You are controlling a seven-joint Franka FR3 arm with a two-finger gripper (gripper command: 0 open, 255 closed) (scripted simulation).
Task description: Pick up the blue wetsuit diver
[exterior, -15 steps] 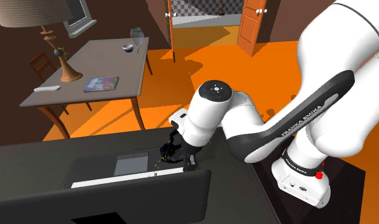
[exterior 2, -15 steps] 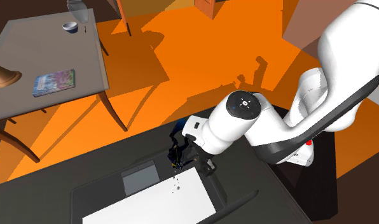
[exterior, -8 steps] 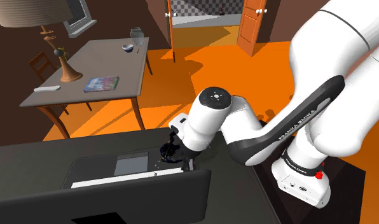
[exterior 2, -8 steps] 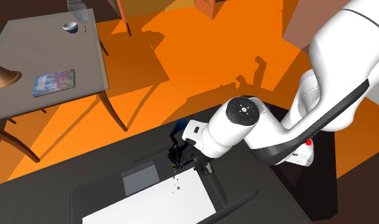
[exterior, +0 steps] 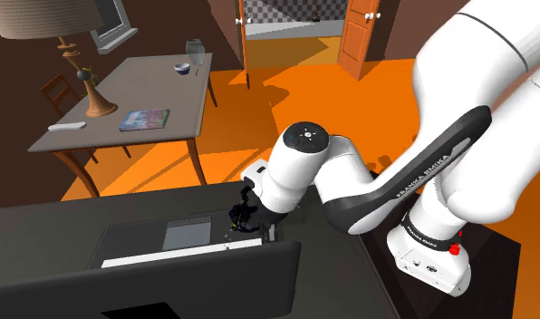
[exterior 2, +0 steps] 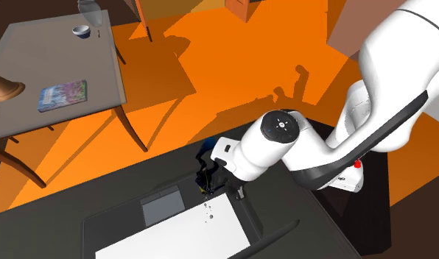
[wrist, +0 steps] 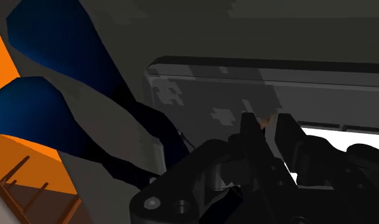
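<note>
The diver figure (exterior: 240, 216) is small and dark, lying on the dark desk (exterior: 60, 227) by the far corner of a laptop. Its blue fins (wrist: 35, 111) spread away from the hand, and its dark body (wrist: 150, 137) runs toward the fingers. A touch of blue on the diver (exterior 2: 204, 155) shows near the desk's far edge. My black gripper (exterior: 248, 222) (exterior 2: 209, 185) (wrist: 268, 127) points down at the figure. The fingers (wrist: 248, 130) stand close together, shut on the diver's body, with a small brownish bit between the tips.
The laptop's base has a grey touchpad (exterior: 186, 236) and a white panel (exterior 2: 174, 234); its dark lid (exterior: 168, 283) stands in front. Beyond the desk are the orange floor (exterior 2: 211, 81) and a wooden table (exterior: 159, 91) with a book (exterior: 144, 119), a bowl (exterior: 181, 67) and a lamp base (exterior: 99, 104).
The fingers have come together on the diver, from wide apart a second ago. The arm's elbow has sunk a little; the hand has stayed over the figure.
</note>
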